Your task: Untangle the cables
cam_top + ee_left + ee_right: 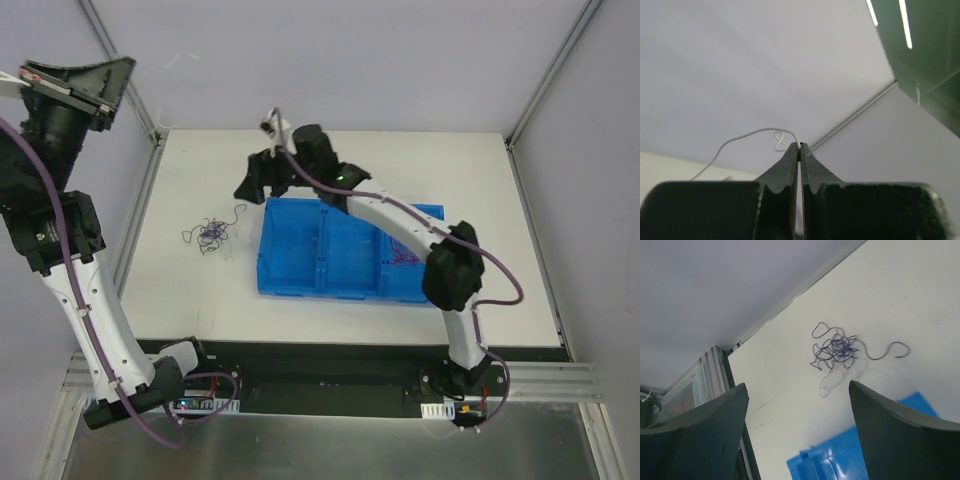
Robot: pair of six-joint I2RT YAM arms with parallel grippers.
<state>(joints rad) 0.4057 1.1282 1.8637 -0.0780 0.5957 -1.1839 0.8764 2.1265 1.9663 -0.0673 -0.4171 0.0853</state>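
The left gripper [800,148] is raised high above the tabletop's [200,300] left edge. Its fingers [785,167] are pressed together on the end of a thin white cable [747,135], which makes a small loop just at the tips and then trails away to the left. In the overhead view this cable is too faint to follow.

The right gripper [797,386] reaches across a blue bin [300,290] and hangs near its far left corner. Its fingers [715,415] are spread wide with nothing between them.

A purple cable clump [210,234] lies on the tabletop to the left of the bin, apart from both it and the grippers, with loose curls straying from a tight knot. Another thin cable [405,256], perhaps reddish purple, lies in the bin's right compartment.
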